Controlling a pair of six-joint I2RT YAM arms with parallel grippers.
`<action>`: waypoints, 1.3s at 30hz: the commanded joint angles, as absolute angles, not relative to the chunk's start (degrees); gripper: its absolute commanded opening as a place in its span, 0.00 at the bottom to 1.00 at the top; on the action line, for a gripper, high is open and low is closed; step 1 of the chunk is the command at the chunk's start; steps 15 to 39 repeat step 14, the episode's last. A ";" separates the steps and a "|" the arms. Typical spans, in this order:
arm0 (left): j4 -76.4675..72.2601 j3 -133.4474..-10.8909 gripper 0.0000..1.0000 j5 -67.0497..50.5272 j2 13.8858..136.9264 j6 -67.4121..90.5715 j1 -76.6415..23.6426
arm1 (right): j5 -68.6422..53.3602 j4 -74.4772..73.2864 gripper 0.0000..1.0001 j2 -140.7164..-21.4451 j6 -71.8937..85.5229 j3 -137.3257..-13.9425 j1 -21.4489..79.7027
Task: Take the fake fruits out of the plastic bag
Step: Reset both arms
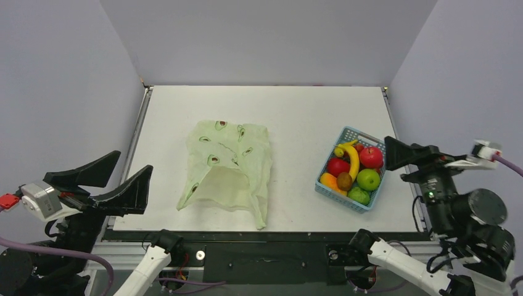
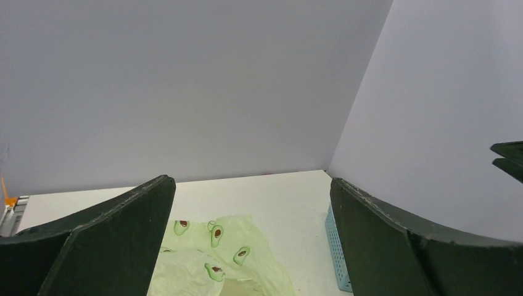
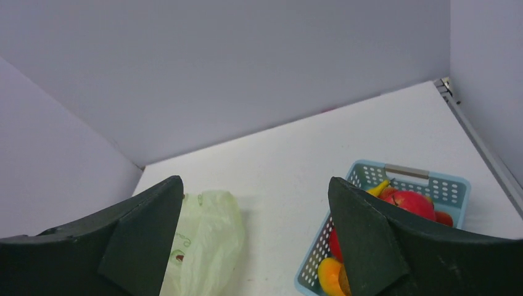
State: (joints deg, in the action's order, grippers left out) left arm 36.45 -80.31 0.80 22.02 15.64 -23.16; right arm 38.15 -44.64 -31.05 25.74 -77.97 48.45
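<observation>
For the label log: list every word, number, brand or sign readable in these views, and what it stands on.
No readable text in any view.
plastic bag: only printed avocado pictures, no letters.
blue basket: plain handle strip, no lettering visible.
fake fruits: no stickers or marks visible.

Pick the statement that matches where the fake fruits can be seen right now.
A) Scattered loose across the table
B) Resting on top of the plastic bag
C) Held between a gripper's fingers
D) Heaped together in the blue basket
D: the fake fruits are piled inside the blue basket, which stands apart from the plastic bag, to the right of it in the top view.
</observation>
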 commanded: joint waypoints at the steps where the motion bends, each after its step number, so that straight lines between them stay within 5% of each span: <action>1: 34.71 -82.25 0.97 3.20 22.71 13.71 -23.20 | 40.92 -40.74 0.83 -25.96 17.91 -78.54 48.56; 12: 34.16 -81.76 0.97 2.23 23.81 14.20 -23.20 | 41.48 -29.23 0.84 -19.16 12.74 -72.06 48.27; 39: 34.02 -82.15 0.97 1.60 24.31 14.35 -23.20 | 40.04 -28.98 0.84 -20.10 13.15 -71.44 48.06</action>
